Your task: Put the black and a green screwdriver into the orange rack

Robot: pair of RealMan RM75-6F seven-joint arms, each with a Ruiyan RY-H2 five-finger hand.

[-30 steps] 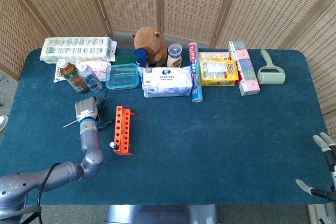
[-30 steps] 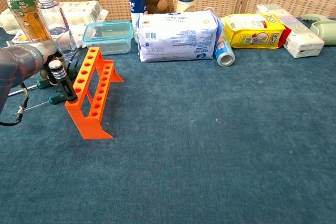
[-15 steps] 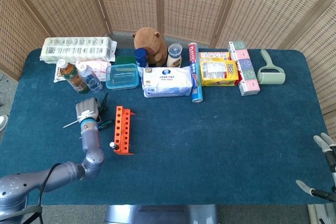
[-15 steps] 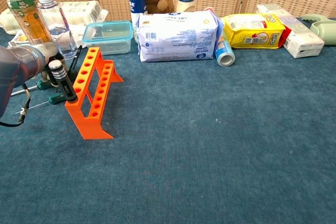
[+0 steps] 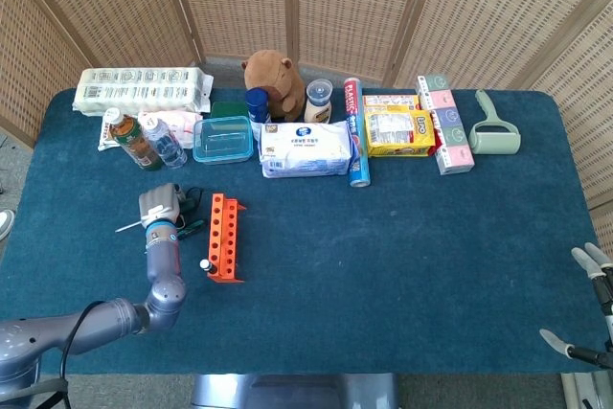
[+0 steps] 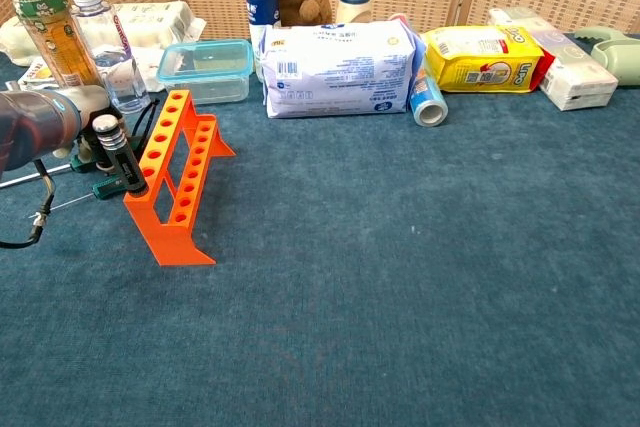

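Observation:
The orange rack (image 5: pixel 222 237) (image 6: pixel 176 179) stands left of centre on the blue table. A black screwdriver (image 6: pixel 118 155) (image 5: pixel 204 263) with a pale cap stands upright at the rack's near end. A green screwdriver (image 6: pixel 106 187) (image 5: pixel 192 227) lies on the cloth just left of the rack, its shaft pointing left. My left hand (image 5: pixel 161 206) (image 6: pixel 86 107) hovers low over that spot, dark fingers reaching toward the rack. A second green handle (image 6: pixel 86 159) shows under the hand, but its grip is hidden. My right hand (image 5: pixel 596 270) rests off the table's right edge, fingers apart and holding nothing.
Behind the rack stand two bottles (image 6: pixel 60 32) and a clear lidded box (image 6: pixel 205 69). Along the back lie a tissue pack (image 6: pixel 335 67), a yellow bag (image 6: pixel 480 57), a can (image 6: pixel 428 102), a plush toy (image 5: pixel 273 79) and a lint roller (image 5: pixel 493 131).
My left hand has slid a little nearer and closer to the rack. The screwdrivers and the rack have not visibly shifted. The right hand stays still.

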